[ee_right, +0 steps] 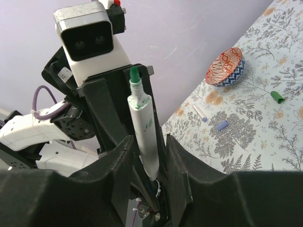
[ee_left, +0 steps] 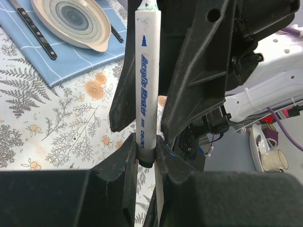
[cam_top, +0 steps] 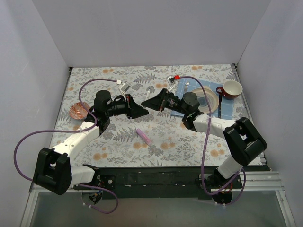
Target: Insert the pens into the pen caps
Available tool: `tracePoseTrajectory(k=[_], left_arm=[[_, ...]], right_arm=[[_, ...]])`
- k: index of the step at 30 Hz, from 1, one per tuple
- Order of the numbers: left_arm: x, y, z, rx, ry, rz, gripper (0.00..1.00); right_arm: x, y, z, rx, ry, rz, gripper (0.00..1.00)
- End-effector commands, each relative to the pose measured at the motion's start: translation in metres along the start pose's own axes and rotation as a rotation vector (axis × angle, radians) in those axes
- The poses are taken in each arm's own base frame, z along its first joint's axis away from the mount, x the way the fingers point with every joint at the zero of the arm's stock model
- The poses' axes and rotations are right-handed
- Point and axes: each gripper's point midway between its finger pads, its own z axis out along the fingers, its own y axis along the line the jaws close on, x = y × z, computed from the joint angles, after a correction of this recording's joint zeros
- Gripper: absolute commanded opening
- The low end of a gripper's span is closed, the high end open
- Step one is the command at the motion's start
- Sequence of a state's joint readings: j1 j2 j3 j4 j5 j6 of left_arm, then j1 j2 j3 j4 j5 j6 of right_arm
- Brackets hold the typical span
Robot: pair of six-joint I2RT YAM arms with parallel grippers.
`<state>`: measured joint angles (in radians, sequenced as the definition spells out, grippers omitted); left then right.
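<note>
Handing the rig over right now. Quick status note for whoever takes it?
Left gripper: shut on the white marker, held off the table.
Right gripper: open, fingers either side of the marker.
The marker's green tip is bare. Green cap and lilac cap lie loose on the table; pink pen lies mid-table.
Done: no pen capped that I can see.
Left: both pens.

the white acrylic marker pen (ee_right: 142, 127), green nib bare, has its tail pinched in the left gripper (ee_left: 146, 142) and pokes between the right gripper's (ee_right: 149, 139) spread fingers. Pink-lilac stick pen (cam_top: 143, 135) lies flat near them. Tiny green plastic cap (ee_right: 277, 96), and I think a lilac cap (ee_right: 221, 125), lie well beyond the left gripper.
</note>
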<state>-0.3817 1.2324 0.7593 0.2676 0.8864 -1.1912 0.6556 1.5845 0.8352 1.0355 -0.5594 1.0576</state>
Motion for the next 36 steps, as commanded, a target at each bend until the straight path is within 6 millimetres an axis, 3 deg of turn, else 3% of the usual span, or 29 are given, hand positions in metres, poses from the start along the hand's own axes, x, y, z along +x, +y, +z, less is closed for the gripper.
tracePoseTrajectory(k=[1, 6, 10, 12, 13, 15, 17, 19, 22, 23, 24, 26, 27, 29, 30, 32, 33, 34, 36], left_arm=[[0.000, -0.008, -0.001, 0.026, -0.007, 0.019, 0.00], [0.006, -0.004, 0.000, 0.029, 0.010, 0.002, 0.00], [0.009, -0.003, 0.000, 0.031, 0.012, -0.001, 0.00], [0.009, -0.005, 0.000, 0.039, 0.014, -0.008, 0.00], [0.009, -0.004, 0.000, 0.038, 0.016, -0.015, 0.17], [0.010, -0.002, 0.000, 0.017, 0.018, -0.027, 0.36], [0.010, 0.003, -0.002, -0.029, 0.022, -0.042, 0.49], [0.008, 0.011, -0.005, -0.094, 0.009, -0.051, 0.50], [-0.008, 0.048, -0.017, -0.363, -0.116, -0.151, 0.41], [-0.013, 0.073, -0.030, -0.531, -0.179, -0.208, 0.41], [-0.018, 0.085, -0.039, -0.610, -0.226, -0.300, 0.39], [-0.028, 0.100, -0.053, -0.704, -0.279, -0.379, 0.39], [-0.034, 0.122, -0.066, -0.809, -0.342, -0.427, 0.43], [-0.047, 0.139, -0.085, -0.983, -0.455, -0.624, 0.44], [-0.048, 0.166, -0.105, -1.162, -0.535, -0.673, 0.43], [-0.033, 0.183, -0.124, -1.354, -0.540, -0.791, 0.41], [-0.055, 0.183, -0.129, -1.381, -0.597, -0.801, 0.41], [-0.033, 0.199, -0.143, -1.529, -0.558, -0.837, 0.41], [-0.047, 0.208, -0.152, -1.559, -0.648, -0.936, 0.40]], right_arm=[[-0.013, 0.021, 0.011, -0.075, -0.048, -0.040, 0.36], [-0.013, 0.024, 0.013, -0.103, -0.056, -0.022, 0.23], [-0.017, 0.028, 0.014, -0.128, -0.076, -0.021, 0.01], [-0.016, 0.027, 0.015, -0.127, -0.076, -0.022, 0.01], [-0.017, 0.026, 0.013, -0.123, -0.088, -0.026, 0.01], [-0.019, 0.023, 0.009, -0.103, -0.107, -0.036, 0.01], [-0.025, 0.018, 0.004, -0.073, -0.118, -0.071, 0.01], [-0.031, 0.009, -0.004, -0.027, -0.124, -0.082, 0.01], [-0.038, -0.009, -0.023, 0.051, -0.134, -0.061, 0.01], [-0.035, -0.016, -0.030, 0.074, -0.130, -0.061, 0.01], [-0.034, -0.022, -0.035, 0.097, -0.125, -0.054, 0.01], [-0.036, -0.027, -0.046, 0.125, -0.120, -0.073, 0.01], [-0.033, -0.031, -0.050, 0.143, -0.108, -0.077, 0.01], [-0.030, -0.032, -0.056, 0.170, -0.096, -0.082, 0.01], [-0.026, -0.035, -0.059, 0.182, -0.087, -0.099, 0.01], [-0.026, -0.032, -0.064, 0.193, -0.085, -0.120, 0.01], [-0.025, -0.031, -0.065, 0.199, -0.081, -0.143, 0.01], [-0.027, -0.028, -0.067, 0.205, -0.087, -0.163, 0.01], [-0.025, -0.030, -0.070, 0.232, -0.075, -0.174, 0.01]])
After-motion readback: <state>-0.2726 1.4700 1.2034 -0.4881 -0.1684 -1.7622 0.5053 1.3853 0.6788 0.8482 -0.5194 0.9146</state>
